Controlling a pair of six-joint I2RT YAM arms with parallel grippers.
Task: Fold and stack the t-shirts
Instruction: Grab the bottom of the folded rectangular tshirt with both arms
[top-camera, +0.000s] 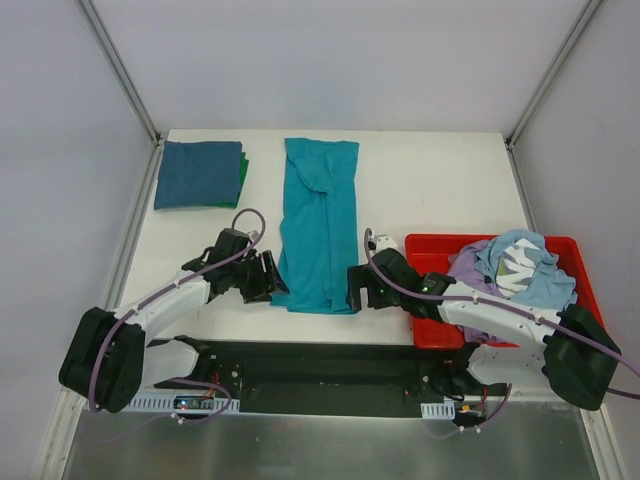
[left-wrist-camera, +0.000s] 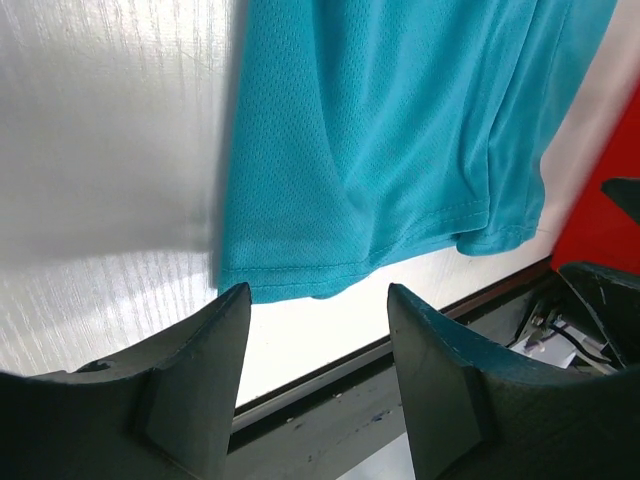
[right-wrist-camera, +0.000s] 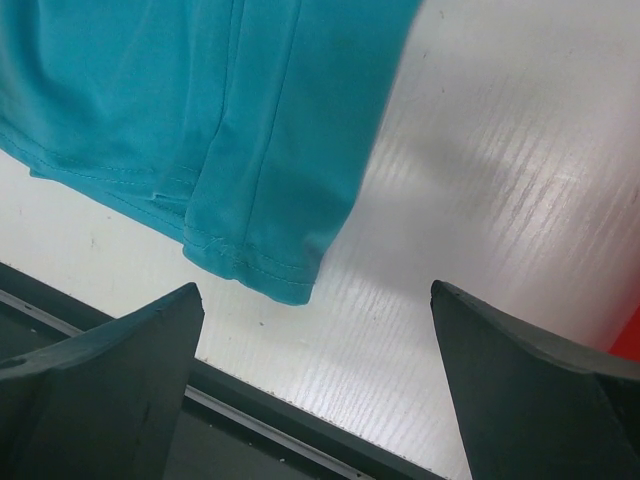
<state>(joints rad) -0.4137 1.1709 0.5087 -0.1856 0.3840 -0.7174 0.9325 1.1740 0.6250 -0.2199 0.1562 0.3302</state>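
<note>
**Teal t-shirt (top-camera: 320, 225) lying lengthwise at mid-table, both grippers spread at its near hem**

Any print on the pale strips (top-camera: 160, 402) along the black base plate is too small to read. One shirt is lying out on the white table (top-camera: 430, 180), folded into a long narrow band running from far to near, its mesh weave and stitched hem showing in the left wrist view. Two folded pieces are sitting at the far left as a stack (top-camera: 198, 174): a blue one on top, and a green edge (top-camera: 243, 172) peeking out on its right. One red bin (top-camera: 425, 250) is standing at the near right, holding a loose heap (top-camera: 515, 268) of at least three garments: lavender, light blue and a white-patterned one.

Two grippers are working low at the hem. The left gripper (left-wrist-camera: 315, 310) is hanging released at the near left corner, its fingers apart. The right gripper (right-wrist-camera: 315, 295) is likewise spread wide at the near right corner, gripping nothing.
</note>
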